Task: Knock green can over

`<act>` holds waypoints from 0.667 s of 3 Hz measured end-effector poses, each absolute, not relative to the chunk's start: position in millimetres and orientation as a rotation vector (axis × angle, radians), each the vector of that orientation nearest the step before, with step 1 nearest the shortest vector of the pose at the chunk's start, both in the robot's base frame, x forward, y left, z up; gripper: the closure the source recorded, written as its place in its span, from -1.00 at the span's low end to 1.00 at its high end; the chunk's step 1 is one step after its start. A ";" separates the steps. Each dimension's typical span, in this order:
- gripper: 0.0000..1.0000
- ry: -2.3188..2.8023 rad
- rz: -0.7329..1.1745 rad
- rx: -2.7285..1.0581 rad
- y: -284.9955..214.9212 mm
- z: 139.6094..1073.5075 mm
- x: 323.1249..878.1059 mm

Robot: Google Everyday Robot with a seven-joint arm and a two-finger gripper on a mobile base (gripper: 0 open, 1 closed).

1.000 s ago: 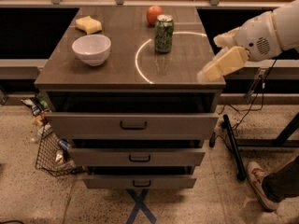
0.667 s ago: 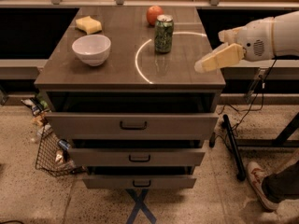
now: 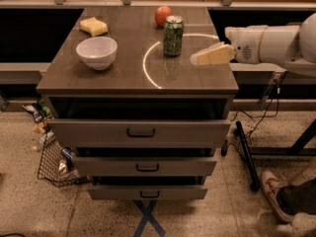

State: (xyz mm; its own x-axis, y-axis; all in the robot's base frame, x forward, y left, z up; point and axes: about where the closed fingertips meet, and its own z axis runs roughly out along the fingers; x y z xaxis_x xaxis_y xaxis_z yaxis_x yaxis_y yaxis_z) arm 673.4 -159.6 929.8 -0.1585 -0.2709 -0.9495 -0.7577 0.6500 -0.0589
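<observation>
The green can (image 3: 173, 35) stands upright on the dark wooden cabinet top (image 3: 123, 68), near the middle back, with a silver top and mottled green label. My gripper (image 3: 197, 59) reaches in from the right on a white arm, above the cabinet's right side. Its cream fingers (image 3: 213, 55) point left toward the can, with the tip a short way right of the can and slightly nearer the front. It is apart from the can.
A red-orange apple (image 3: 163, 15) sits just behind the can. A white bowl (image 3: 97, 52) and a yellow sponge (image 3: 94, 26) are on the left. Three drawers stand partly open below. A wire basket (image 3: 54, 159) is on the floor left; a shoe (image 3: 276, 194) at right.
My gripper has moved left and up over the cabinet top, nearing the can from the right. The can has not moved.
</observation>
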 end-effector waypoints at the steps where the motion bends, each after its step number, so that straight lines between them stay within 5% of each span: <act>1: -1.00 1.678 0.518 -0.793 -143.9 921.4 733.1; 2: -1.00 1.632 0.529 -0.810 -121.3 930.5 774.0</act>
